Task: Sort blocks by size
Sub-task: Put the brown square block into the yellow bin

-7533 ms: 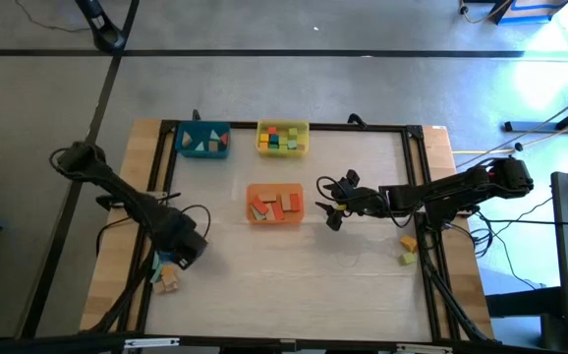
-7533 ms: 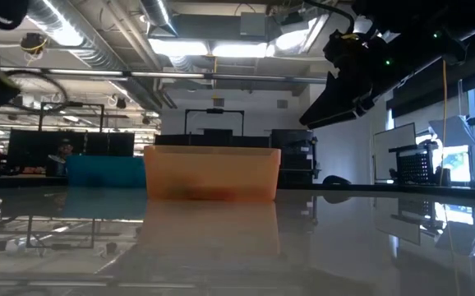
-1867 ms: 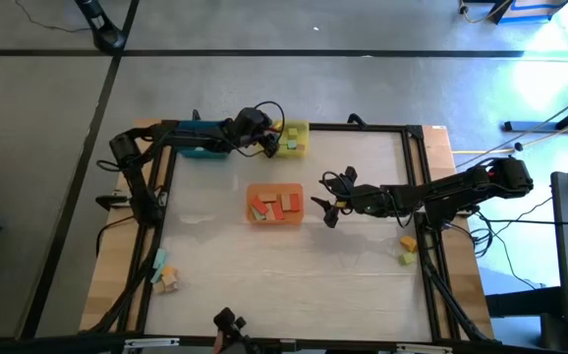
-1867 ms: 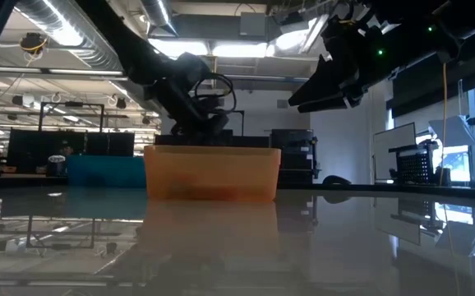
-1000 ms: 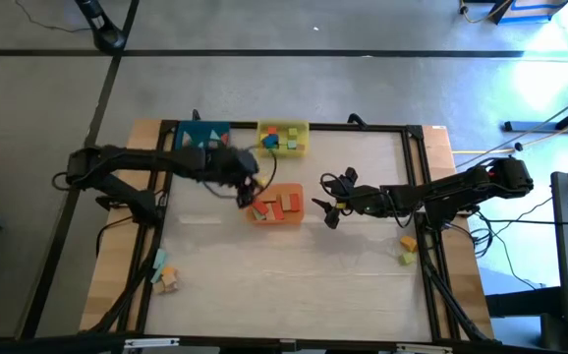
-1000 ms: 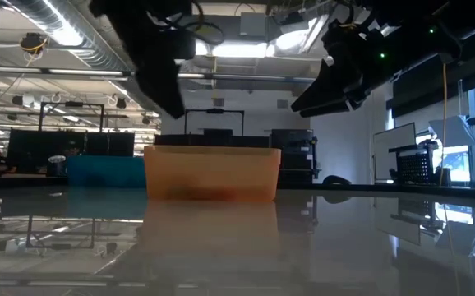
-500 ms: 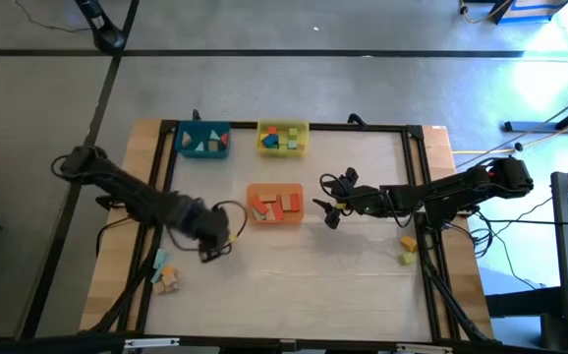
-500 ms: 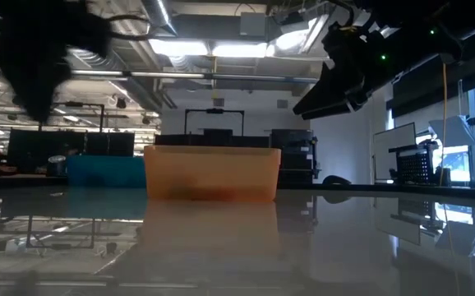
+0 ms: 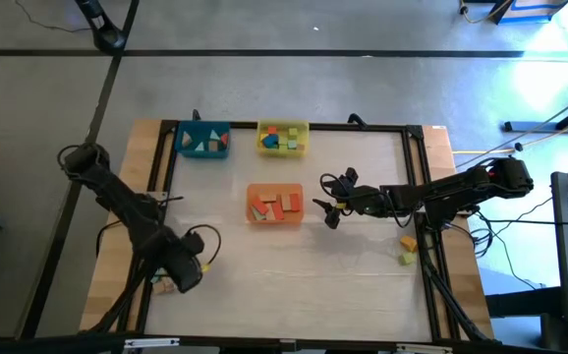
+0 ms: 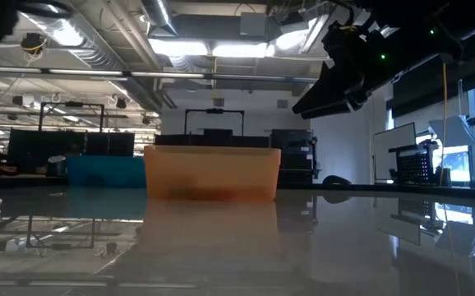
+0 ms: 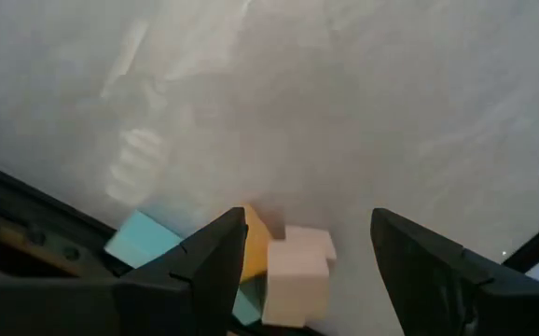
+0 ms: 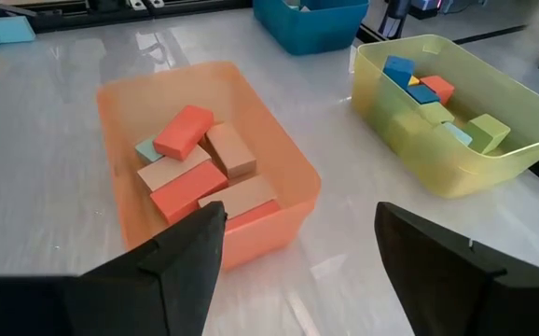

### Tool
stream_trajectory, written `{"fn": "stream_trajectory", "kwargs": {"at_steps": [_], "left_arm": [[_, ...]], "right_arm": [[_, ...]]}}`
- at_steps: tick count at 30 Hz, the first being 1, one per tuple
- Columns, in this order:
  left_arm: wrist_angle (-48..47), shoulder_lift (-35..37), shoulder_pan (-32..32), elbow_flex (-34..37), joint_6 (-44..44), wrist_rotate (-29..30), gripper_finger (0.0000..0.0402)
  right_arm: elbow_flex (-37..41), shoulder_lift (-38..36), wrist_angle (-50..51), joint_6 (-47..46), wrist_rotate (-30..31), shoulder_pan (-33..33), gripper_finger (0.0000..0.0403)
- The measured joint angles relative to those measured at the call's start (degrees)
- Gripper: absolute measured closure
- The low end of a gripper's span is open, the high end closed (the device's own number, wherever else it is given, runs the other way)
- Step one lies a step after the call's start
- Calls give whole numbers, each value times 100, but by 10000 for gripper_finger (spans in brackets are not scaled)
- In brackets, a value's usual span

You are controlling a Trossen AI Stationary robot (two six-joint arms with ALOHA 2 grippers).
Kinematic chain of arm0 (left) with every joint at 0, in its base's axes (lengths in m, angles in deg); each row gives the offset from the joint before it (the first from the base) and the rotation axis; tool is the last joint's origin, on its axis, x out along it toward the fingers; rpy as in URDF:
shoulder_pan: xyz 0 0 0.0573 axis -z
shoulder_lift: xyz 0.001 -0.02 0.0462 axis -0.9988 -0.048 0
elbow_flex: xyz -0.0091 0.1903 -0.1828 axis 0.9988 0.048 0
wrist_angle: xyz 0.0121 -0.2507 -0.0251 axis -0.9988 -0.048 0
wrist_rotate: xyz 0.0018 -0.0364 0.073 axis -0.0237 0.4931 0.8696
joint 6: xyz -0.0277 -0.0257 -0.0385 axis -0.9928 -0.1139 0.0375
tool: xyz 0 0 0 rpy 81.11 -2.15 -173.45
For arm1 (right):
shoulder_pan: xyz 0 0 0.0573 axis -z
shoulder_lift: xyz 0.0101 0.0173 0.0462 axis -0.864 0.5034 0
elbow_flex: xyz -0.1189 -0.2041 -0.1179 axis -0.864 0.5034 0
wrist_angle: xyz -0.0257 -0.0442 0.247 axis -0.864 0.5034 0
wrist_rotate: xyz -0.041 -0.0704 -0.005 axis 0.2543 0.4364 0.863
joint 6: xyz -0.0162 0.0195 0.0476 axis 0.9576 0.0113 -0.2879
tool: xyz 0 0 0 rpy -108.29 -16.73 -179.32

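Left gripper (image 9: 178,276) low at the table's near left corner, fingers spread wide and holding nothing, poised over a small cluster of blocks (image 11: 279,271). Seen past those fingers (image 11: 209,271): a pale wood block (image 11: 297,269), an orange one (image 11: 255,245) just beside it, and a light blue one (image 11: 139,241) next to that, all close together at the table's edge.

Right gripper (image 9: 331,208) farther in, hanging above the table (image 9: 304,275) just right of the orange tray (image 9: 274,205), fingers spread and empty. Two more loose blocks (image 9: 407,249) at the table's right edge, near the right arm, one orange and one yellowish green.

Orange tray near the table's middle, holding red and natural wood blocks (image 12: 195,163) lying against each other, with a bit of light green showing among them.

Yellow tray (image 9: 283,138) at the far edge, holding smaller pieces (image 12: 433,107) in blue, red, yellow and green. Blue tray (image 9: 202,141) just left of it, also at the far edge, with a few blocks in wood, red and green inside.

Beyond the table, in the low view, a large room with ceiling lights and dark equipment.
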Motion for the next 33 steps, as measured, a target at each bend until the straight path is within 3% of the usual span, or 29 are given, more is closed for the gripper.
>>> {"fn": "stream_trajectory", "kwargs": {"at_steps": [18,26,33], "left_arm": [[239,-419,1467,9,-1519,185,184],[280,-660,1578,61,-1362,187,184],[813,-686,1583,553,-1350,-6,184]], "right_arm": [[1,0,-21,-197,-105,0,127],[0,0,-25,-196,-106,0,127],[0,0,-19,-196,-107,0,127]]}}
